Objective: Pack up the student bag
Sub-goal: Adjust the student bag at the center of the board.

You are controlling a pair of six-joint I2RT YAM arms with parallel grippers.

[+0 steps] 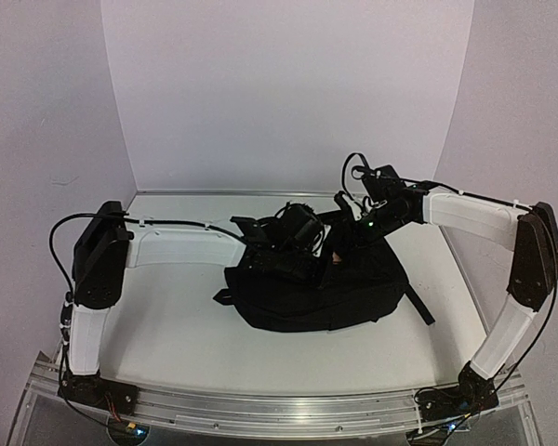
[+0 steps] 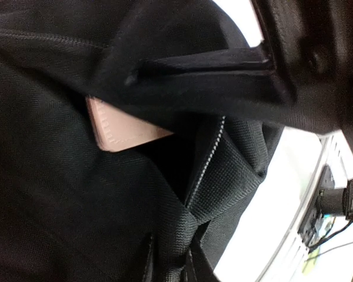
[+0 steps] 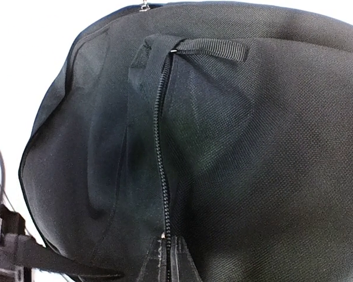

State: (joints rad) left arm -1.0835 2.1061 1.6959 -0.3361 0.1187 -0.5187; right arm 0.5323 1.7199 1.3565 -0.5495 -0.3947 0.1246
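**Black bag mid-tabletop, an arm at each side of its top**

Top external. Student bag point(image 1: 325, 297) slumped at the centre of the white tabletop point(image 1: 167, 325), a soft black mound with a strap lying out toward the lower right. Left arm point(image 1: 181, 246) stretched in from the left and right arm point(image 1: 470, 218) from the right, both wrists over the bag's far edge. Fingers lost against the black cloth here, so no telling their state from this height.

Left wrist. Shown only here: the mouth of the bag, in folds of coarse-woven black fabric. Pale stitched seam point(image 2: 209, 158) down the middle. Flat pink piece point(image 2: 123, 129) with a stitched edge, tucked into the dark at centre left. Left fingers point(image 2: 235, 59) seen at the bottom edge of the frame, against the fabric; spread or pressed together, cannot tell. Strip of white tabletop at the right edge.

Right wrist. Shown only here: the bag's outside, a domed wall of fine nylon weave filling the frame. Black coil zip point(image 3: 160, 147) straight down from a webbing tab point(image 3: 215, 49) at the top to the bottom edge. Right fingers point(image 3: 185, 270) pressed together there, pinching the zip at its lower end.
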